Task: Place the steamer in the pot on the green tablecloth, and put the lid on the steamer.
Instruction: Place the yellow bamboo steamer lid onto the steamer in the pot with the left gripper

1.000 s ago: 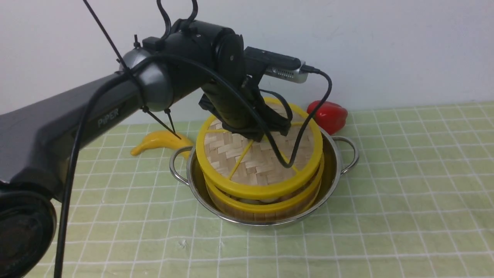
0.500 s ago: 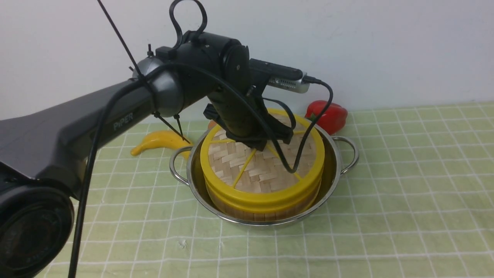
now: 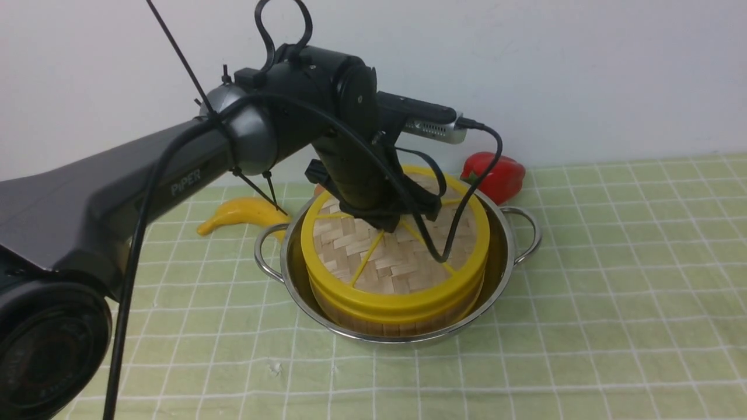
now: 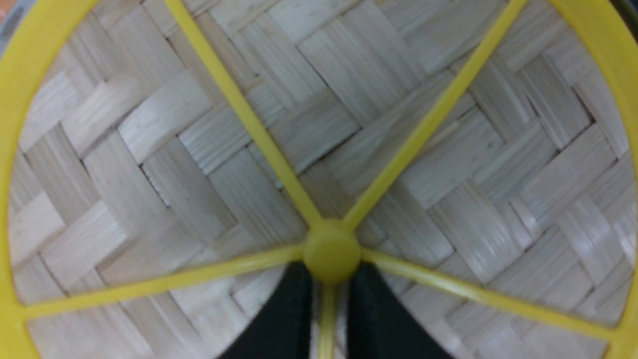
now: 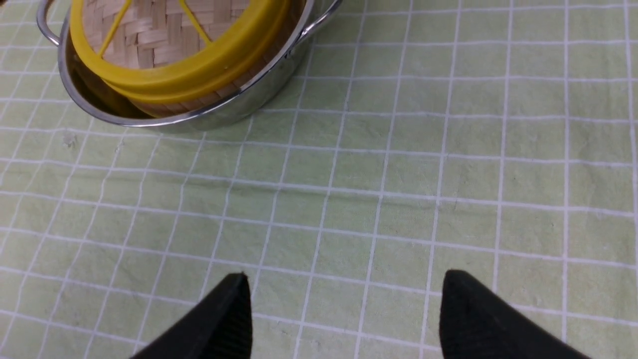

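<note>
Capping the steamer (image 3: 402, 321), yellow-rimmed lid (image 3: 402, 265) sits flat.

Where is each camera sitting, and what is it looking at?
Front view: sits between the arms, facing forward at the lid on the steamer in the pot, with a banana and a red pepper behind; the left arm shows on the left.
Left wrist view: on the left wrist, looking closely at the lid; the left gripper straddles a spoke with black fingers.
Right wrist view: on the right wrist, looking down at the green tablecloth; the right gripper shows open tips.
Shared: front and right wrist views both show lid and pot.
</note>
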Motion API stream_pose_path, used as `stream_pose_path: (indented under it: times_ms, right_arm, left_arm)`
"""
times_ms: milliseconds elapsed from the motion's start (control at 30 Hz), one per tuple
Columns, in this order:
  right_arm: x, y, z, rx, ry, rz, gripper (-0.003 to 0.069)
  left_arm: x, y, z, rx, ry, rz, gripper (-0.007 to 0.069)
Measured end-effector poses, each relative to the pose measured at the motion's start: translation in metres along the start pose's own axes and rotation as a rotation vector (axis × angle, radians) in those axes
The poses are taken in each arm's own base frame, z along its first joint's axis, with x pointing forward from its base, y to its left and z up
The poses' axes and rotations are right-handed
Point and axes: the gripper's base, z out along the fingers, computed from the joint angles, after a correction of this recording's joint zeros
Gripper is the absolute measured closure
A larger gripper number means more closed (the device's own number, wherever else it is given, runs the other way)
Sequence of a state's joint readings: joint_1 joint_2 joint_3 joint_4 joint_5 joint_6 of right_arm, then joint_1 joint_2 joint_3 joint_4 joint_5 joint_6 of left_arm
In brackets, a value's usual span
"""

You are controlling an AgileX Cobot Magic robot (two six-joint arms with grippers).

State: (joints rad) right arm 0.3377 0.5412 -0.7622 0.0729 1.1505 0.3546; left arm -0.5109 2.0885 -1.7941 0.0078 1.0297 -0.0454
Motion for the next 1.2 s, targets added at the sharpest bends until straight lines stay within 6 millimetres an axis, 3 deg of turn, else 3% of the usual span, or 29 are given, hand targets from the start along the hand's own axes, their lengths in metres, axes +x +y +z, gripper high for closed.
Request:
stream_pose_path:
  times_ms: [100, 1200]
  right_arm:
    - [0.0, 0.0, 0.0, 0.0, 0.0, 0.0, 0.0168]
    - [-0.0001, 0.0, 0.0, 0.0, -0.001, 0.0, 0.0168]
  left_arm:
    - [0.0016, 0.0, 0.0003, 0.0, 0.017, 0.0, 0.0617]
    - [0.0038, -0.0013, 0.0004, 0.015, 0.041, -0.01, 0.0617]
